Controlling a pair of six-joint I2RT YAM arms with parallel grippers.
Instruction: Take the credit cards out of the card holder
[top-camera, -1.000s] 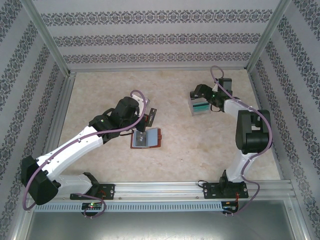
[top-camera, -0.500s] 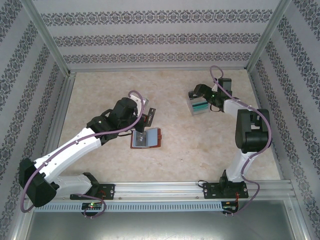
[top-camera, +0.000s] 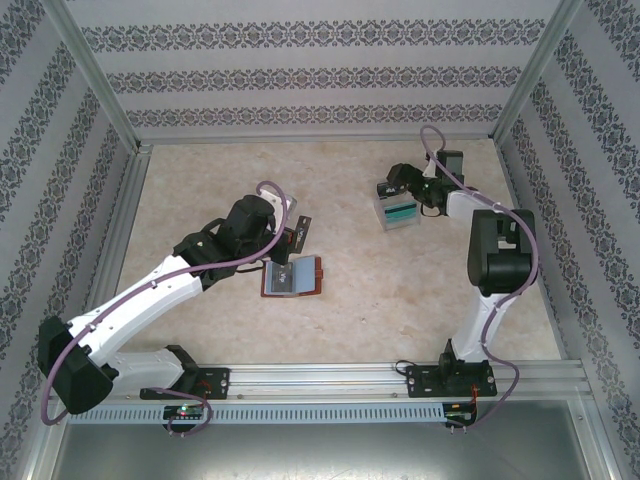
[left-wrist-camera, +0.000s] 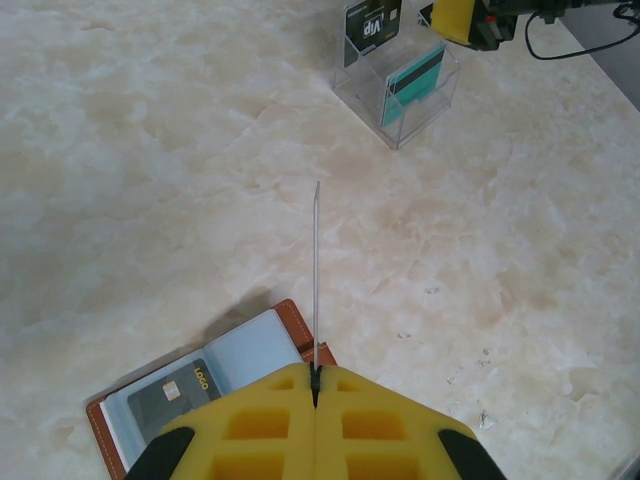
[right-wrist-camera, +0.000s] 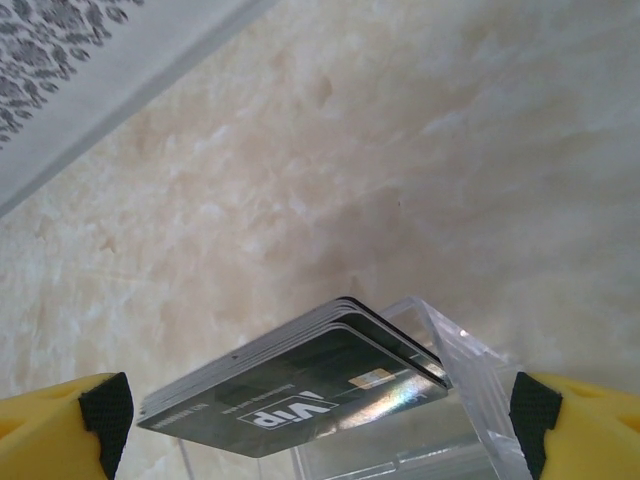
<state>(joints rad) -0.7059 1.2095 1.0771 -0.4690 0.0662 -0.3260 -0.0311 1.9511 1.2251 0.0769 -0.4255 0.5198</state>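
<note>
Nearest the arm bases, the card holder (top-camera: 293, 278) lies open and flat on the marbled tabletop (top-camera: 360, 320), left of centre, its reddish-brown leather edging blue-grey panels. The left wrist view also shows a dark card (left-wrist-camera: 180, 392) tucked in one pocket of the card holder (left-wrist-camera: 250, 350). Just above it, the left gripper (top-camera: 292, 240) has its yellow fingers pressed together on a single credit card (left-wrist-camera: 316, 270), which stands edge-on to the wrist camera as a thin line; from above the same credit card (top-camera: 301, 232) shows as a small dark rectangle clear of the holder. The left arm reaches diagonally forward and inward from its base, elbow low. Well apart, toward the far right, a clear plastic box (top-camera: 402, 215) holds a green-striped card (left-wrist-camera: 415, 75). The right arm rises steeply, folds at the elbow and bends back left toward the box. The right gripper (top-camera: 390, 187) hangs over it with jaws spread wide, gripping nothing; its wrist view shows a stack of cards (right-wrist-camera: 300, 390), the top one marked VIP, leaning in the box between the yellow fingertips (right-wrist-camera: 60, 425). Patterned walls (top-camera: 300, 70) close the far side.
</note>
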